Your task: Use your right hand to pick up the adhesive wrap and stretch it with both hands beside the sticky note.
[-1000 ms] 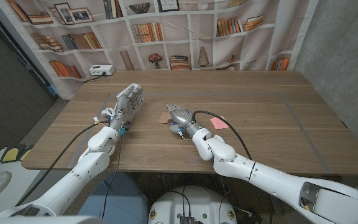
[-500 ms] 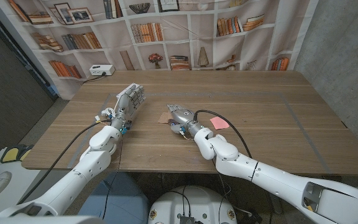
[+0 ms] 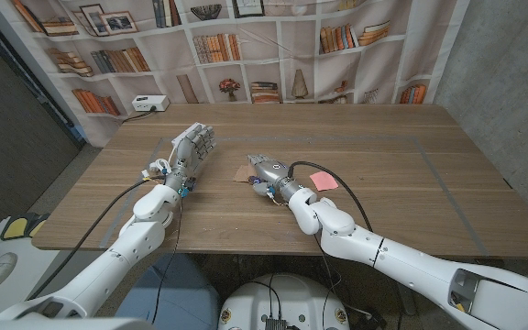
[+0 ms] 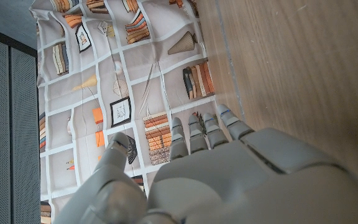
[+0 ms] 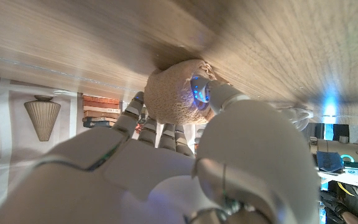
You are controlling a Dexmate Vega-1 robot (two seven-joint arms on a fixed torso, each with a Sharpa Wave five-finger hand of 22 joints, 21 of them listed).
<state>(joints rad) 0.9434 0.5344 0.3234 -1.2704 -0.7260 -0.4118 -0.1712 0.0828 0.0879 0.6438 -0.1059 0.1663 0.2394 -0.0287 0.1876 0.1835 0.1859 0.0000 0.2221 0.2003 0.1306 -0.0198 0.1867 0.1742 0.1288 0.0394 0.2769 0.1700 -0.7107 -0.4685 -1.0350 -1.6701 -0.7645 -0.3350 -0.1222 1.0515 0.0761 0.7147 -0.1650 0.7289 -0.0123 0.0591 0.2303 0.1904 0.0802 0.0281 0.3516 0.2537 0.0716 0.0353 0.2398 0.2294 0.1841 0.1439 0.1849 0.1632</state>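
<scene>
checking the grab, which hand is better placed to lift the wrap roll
Right. The right hand is already down over the tan wrap roll, fingers around it, near the pink sticky note. The left hand stands apart, holding nothing.

We see a wooden table [image 3: 411, 183] — on it a pink sticky note [image 3: 321, 180], a tan adhesive wrap [image 5: 176, 93], and a white box [image 3: 150, 104] at the far edge.

**Camera layout**

The head camera looked down from above over the tabletop [image 3: 246, 215] toward the bookshelf backdrop [image 3: 246, 46]. Each wrist camera sat close behind its own hand, turned over, sharing tabletop and backdrop with the head view.
</scene>
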